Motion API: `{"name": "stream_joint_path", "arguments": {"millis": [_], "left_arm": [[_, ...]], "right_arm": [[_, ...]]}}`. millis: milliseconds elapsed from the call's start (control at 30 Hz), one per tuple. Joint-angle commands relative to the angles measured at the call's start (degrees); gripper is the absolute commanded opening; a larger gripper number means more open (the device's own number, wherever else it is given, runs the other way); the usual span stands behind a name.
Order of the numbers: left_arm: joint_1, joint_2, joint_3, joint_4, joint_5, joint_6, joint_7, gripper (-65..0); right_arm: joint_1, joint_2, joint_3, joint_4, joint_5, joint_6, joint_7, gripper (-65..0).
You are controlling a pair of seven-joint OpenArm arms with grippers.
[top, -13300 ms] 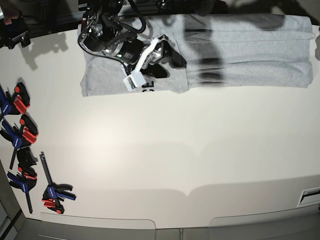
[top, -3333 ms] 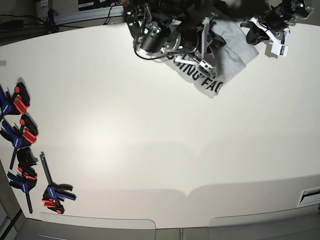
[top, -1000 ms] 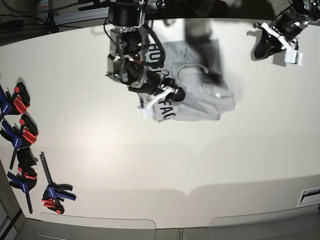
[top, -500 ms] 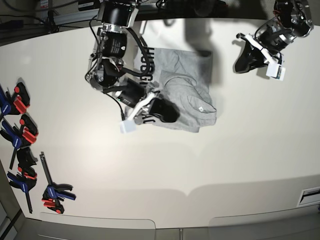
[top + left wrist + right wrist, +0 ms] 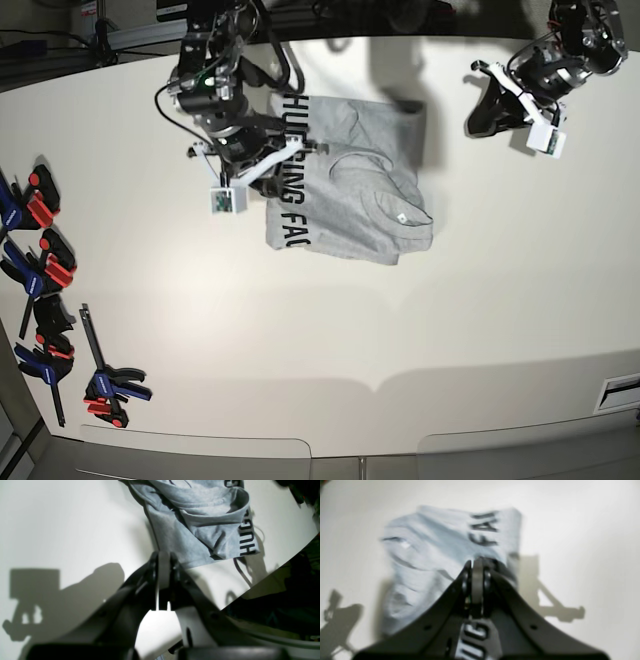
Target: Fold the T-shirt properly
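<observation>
The grey T-shirt (image 5: 365, 190) lies folded into a small, wrinkled packet at the table's far middle, with black lettering running down its left edge. My right gripper (image 5: 295, 158) is shut over that lettered edge. In the right wrist view its closed tips (image 5: 477, 565) sit over the blurred shirt (image 5: 425, 545), which lies flat. I see no cloth lifted. My left gripper (image 5: 482, 115) hovers to the right of the shirt, apart from it. In the left wrist view it (image 5: 162, 555) is shut and empty, just short of the shirt's (image 5: 200, 517) edge.
Several red, blue and black clamps (image 5: 40, 270) lie along the table's left edge. A white slotted part (image 5: 620, 390) sits at the front right. Cables and arm bases crowd the back edge (image 5: 130, 35).
My right gripper has moved from the shirt's front left corner back up along the left edge. That edge now lies flat with more lettering showing. The left arm has moved in from the right, and its gripper has shut.
</observation>
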Motion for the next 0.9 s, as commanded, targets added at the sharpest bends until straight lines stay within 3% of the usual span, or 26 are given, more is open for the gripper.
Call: {"name": "stream_joint_path", "arguments": {"millis": [0,167,333,433,567,667,800,867], "left_arm": [[0.2,-0.3,-0.2,1.0,-1.3,-0.6,-1.0,-65.0],[0.2,-0.3,-0.2,1.0,-1.3,-0.6,-1.0,-65.0],[0.2,-0.3,-0.2,1.0,-1.3,-0.6,-1.3,-65.0],[0.2,-0.3,-0.2,1.0,-1.3,-0.6,-1.3,-65.0],[0.1,-0.3,-0.2,1.0,-1.3,-0.6,-1.3,-65.0],[0.2,-0.3,-0.2,1.0,-1.3,-0.6,-1.4,-65.0],[0.2,-0.5,-0.2,1.0,0.9,-0.6,-1.5,-65.0],[0.2,-0.5,-0.2,1.0,2.1,-0.6,-1.5,-65.0]], "right_arm": [[0.4,-0.3,-0.1,-0.2,0.7,0.0,1.6,-65.0],[1.7,-0.3,-1.3,-6.6,4.7,0.1,1.7,-65.0],[2.0,-0.3,-10.3,-9.0,8.7,3.7,-0.3,-65.0],[2.0,-0.3,-18.9,-9.0,11.1,8.6,-5.2,-65.0],[2.1,-0.3,-29.7,-9.0,17.2,19.3,-11.3,-65.0],[3.3,-0.3,-33.8,-9.0,14.3,19.5,-9.9,-65.0],[8.1,-0.3,-33.4,-9.0,0.8,19.5,-6.2,-65.0],[12.0,-0.3,-32.0,-9.0,-1.5,19.4,-6.0,-65.0]]}}
